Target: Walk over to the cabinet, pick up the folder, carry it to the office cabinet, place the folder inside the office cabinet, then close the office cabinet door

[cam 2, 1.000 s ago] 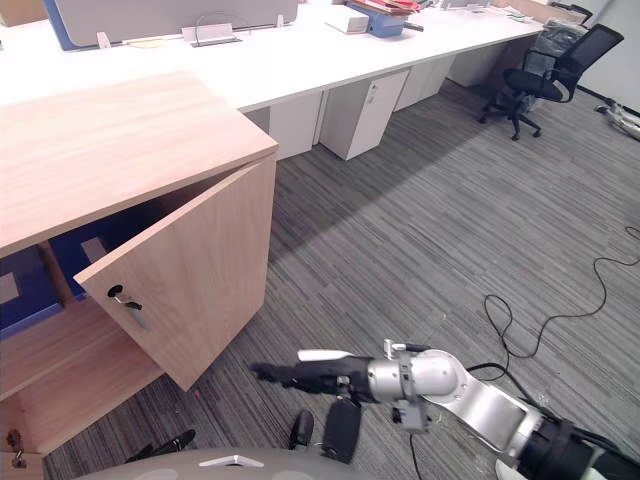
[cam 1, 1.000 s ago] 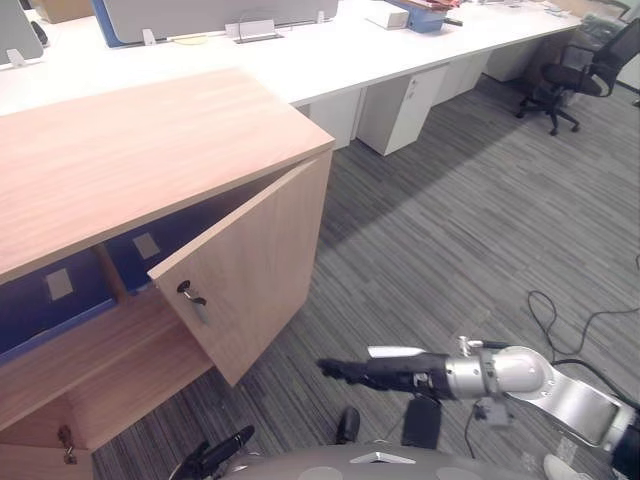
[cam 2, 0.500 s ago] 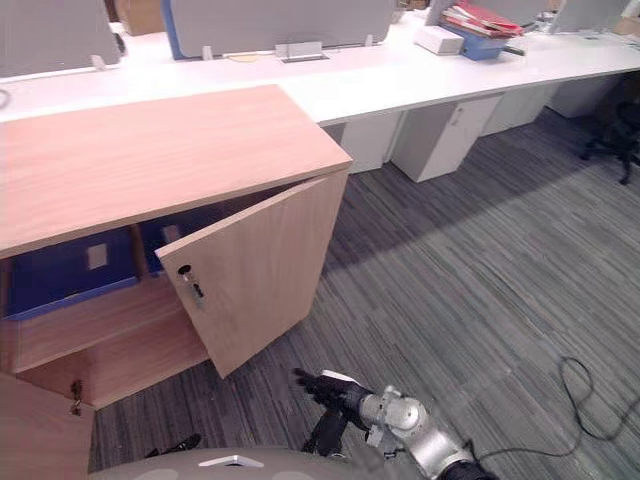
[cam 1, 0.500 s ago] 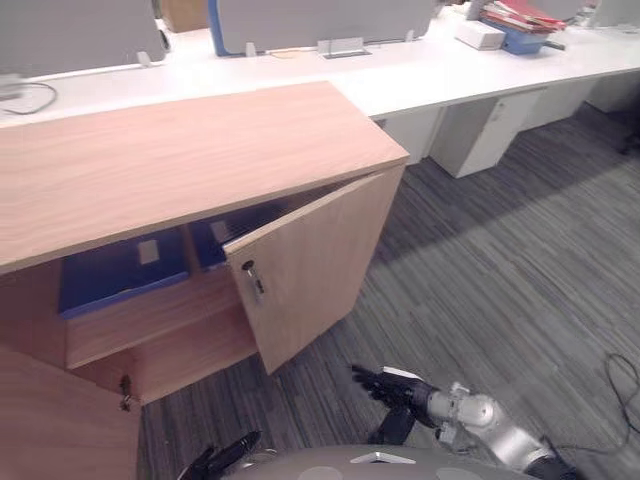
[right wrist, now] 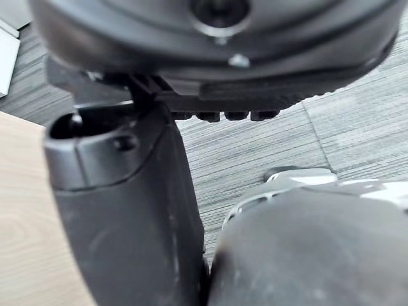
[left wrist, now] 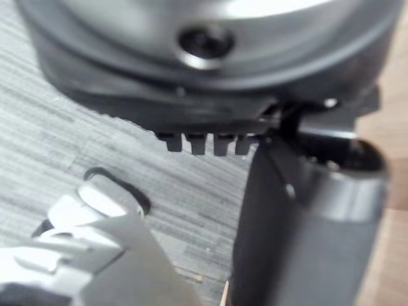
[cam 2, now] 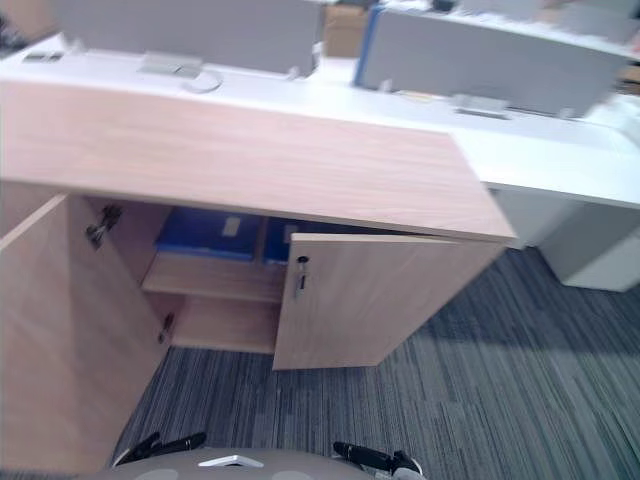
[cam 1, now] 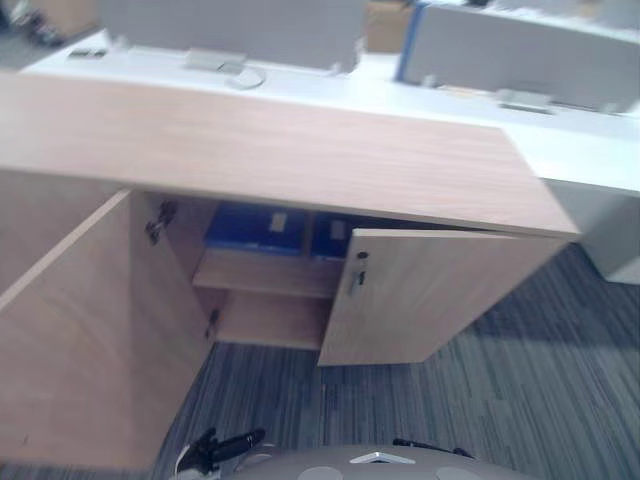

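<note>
The wooden office cabinet (cam 1: 280, 150) stands in front of me with both doors open. Its left door (cam 1: 90, 330) is swung wide, and its right door (cam 1: 430, 300) stands partly open with a key in its lock (cam 1: 358, 270). Two blue folders (cam 1: 255, 228) (cam 1: 335, 235) lie on the upper shelf inside. My left hand (cam 1: 228, 444) hangs low at the bottom edge, open and holding nothing, well short of the cabinet. My right hand (cam 2: 365, 458) is also low, open and holding nothing.
A long white desk (cam 1: 590, 160) with grey dividers (cam 1: 520, 55) runs behind the cabinet. A white pedestal (cam 2: 600, 250) stands under it at the right. Grey striped carpet (cam 1: 520, 400) lies between me and the cabinet.
The camera has swung left, so the cabinet now sits in the middle with its left door showing. My right hand has drawn back from its outstretched reach to the bottom edge.
</note>
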Available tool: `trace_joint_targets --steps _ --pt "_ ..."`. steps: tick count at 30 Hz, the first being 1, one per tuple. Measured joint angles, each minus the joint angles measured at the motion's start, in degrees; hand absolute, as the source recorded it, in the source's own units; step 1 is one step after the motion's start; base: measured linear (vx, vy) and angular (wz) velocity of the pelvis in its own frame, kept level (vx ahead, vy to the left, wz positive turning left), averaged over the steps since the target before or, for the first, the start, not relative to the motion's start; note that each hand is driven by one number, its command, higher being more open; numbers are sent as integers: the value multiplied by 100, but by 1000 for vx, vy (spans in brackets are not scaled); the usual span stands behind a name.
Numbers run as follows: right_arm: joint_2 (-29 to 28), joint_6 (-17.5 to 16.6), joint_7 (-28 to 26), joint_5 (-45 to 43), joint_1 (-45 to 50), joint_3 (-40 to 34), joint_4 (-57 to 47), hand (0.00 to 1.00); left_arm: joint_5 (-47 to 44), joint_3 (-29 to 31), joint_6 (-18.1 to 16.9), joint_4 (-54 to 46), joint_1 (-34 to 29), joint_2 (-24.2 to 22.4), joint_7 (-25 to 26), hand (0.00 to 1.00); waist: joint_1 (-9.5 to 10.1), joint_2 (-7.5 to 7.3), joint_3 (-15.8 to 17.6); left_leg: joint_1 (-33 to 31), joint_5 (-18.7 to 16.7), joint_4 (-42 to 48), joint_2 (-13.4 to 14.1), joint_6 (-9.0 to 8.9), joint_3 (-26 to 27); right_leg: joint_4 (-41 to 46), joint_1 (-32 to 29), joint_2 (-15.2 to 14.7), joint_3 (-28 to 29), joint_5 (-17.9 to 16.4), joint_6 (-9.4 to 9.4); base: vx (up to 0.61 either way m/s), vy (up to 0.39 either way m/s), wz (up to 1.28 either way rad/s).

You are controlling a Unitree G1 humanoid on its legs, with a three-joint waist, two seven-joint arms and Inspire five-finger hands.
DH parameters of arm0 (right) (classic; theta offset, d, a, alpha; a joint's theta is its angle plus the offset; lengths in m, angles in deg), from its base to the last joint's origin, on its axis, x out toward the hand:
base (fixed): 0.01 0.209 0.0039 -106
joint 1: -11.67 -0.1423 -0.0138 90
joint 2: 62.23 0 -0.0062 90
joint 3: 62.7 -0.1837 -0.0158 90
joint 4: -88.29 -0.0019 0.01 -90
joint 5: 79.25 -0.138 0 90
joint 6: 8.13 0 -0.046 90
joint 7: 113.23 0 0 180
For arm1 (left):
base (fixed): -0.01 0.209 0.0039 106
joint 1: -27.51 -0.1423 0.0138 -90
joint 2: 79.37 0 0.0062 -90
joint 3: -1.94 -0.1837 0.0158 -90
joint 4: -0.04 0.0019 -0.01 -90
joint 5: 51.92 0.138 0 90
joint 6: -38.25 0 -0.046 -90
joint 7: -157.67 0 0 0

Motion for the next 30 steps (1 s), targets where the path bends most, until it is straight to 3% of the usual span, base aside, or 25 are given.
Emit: trace_joint_targets --steps 1,3,6,10,15,18,19,21,22,24,25,27,30 --pt "-18 -12 -6 -128 51 -43 -44 100 18 152 4 0 26 -74 73 100 13 -43 -21 -11 16 -15 -52 -53 -119 -143 170 -22 -45 -83 177 65 -162 66" --pt "-12 -15 -32 -187 111 -96 -81 100 14 453 2 26 29 -245 176 100 18 59 -19 1 36 -46 21 -141 -223 -344 358 32 -268 -105 226 52 -147 44" --pt "-52 -114 -57 -201 114 -96 -79 100 -12 744 -1 128 24 -310 192 100 21 45 -35 71 109 -298 207 -295 -235 -709 520 183 -351 -64 294 20 -104 2" --pt "-117 -122 -110 -229 146 -112 -64 100 -88 931 -8 247 -2 -295 171 100 -5 -36 -72 79 209 -470 317 -446 -379 -1032 659 299 -554 -58 305 -29 -101 8" --pt "-142 -139 -163 -224 208 -201 -63 100 -428 975 -10 289 47 -299 142 100 -20 -57 -58 -57 481 -662 318 -626 -954 -1191 793 380 -1042 -88 326 -64 -60 53" --pt "-170 -163 -172 -219 168 -190 -78 100 -780 975 -7 250 58 -287 145 100 -5 -120 27 -259 520 -552 213 -712 -1320 -1133 849 360 -1484 -313 348 -121 -40 81" --pt "-165 -173 -170 -210 164 -193 -85 100 -937 977 -6 173 60 -302 147 100 -16 -72 117 -432 499 -329 167 -732 -1347 -1010 821 362 -1735 -411 328 -219 -2 101" --pt "-156 -178 -168 -201 168 -250 -79 100 -1155 1052 -4 131 58 -317 180 100 -36 -82 188 -867 440 294 292 -616 -693 -864 835 344 -2139 -510 298 -190 36 103" --pt "-157 -178 -165 -183 164 -385 -68 100 -1256 1149 14 132 50 -377 200 100 -20 -57 199 -1098 340 737 501 -454 134 -791 841 294 -2273 -535 291 -62 68 60" --pt "-154 -173 -169 -181 120 -604 -65 100 -1397 1260 16 133 47 -437 232 100 -25 -15 218 -1125 117 1013 702 -308 1156 -668 840 165 -2352 -565 343 -11 163 32" --pt "-160 -160 -172 -181 91 -783 -41 100 -1408 1273 5 123 42 -442 240 100 -26 33 224 -1111 131 927 736 -334 1444 -590 836 65 -2356 -603 409 -4 225 12" --pt "-187 -88 -222 -180 22 -944 52 100 -1400 1262 -3 121 32 -448 259 100 -11 -25 246 -1002 187 594 540 -254 1679 -653 815 -115 -2262 -588 440 2 158 1" --pt "-223 -76 -303 -159 44 -1187 51 100 -1289 1310 -16 91 52 -322 286 100 -161 -6 243 -968 201 178 395 -192 2196 -1106 943 -241 -2237 -587 438 87 105 39"
